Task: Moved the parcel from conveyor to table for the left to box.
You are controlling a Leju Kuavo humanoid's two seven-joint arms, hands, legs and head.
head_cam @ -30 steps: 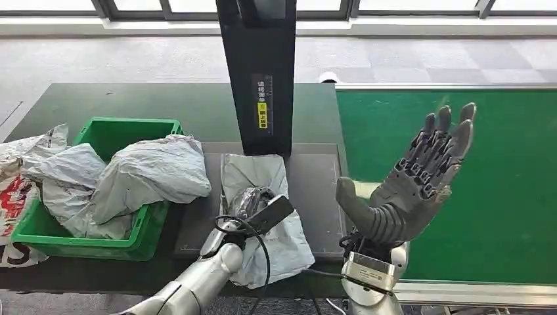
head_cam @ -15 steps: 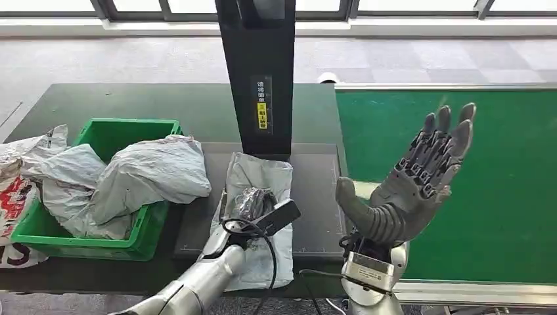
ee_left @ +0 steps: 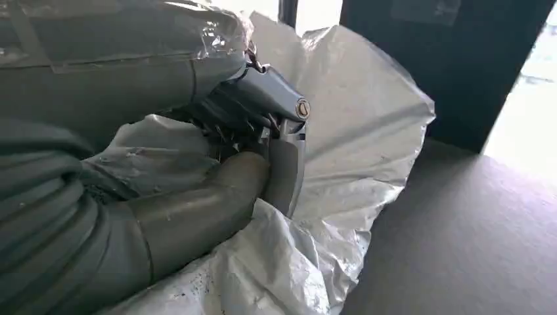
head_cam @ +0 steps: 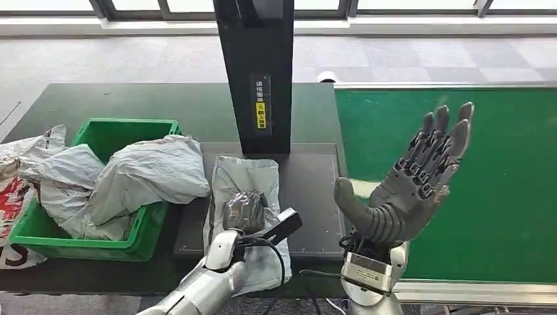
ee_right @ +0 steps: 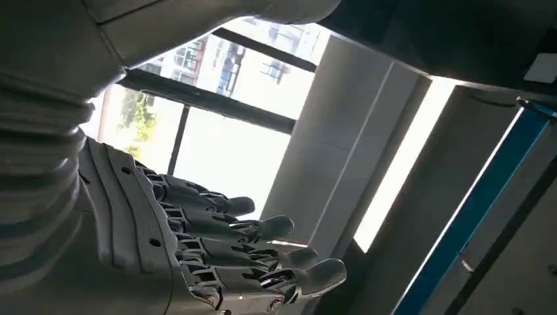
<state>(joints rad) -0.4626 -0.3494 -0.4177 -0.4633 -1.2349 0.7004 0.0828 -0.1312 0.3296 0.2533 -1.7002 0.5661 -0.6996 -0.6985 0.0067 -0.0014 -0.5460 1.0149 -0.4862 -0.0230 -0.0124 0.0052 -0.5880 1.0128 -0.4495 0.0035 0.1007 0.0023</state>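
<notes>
Left hand (head_cam: 242, 211) clenched on crumpled grey plastic mailer parcel (head_cam: 246, 176), flat on dark grey table mat (head_cam: 315, 190) beside green plastic crate (head_cam: 105, 134). Right hand (head_cam: 410, 187) raised, fingers spread, grasping nothing, above green conveyor belt (head_cam: 512, 164).

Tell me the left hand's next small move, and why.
Probably let go of the parcel and rise, leaving it on the mat. The left hand already grips its crumpled plastic on the dark mat, and the right hand is raised open, clear.
</notes>
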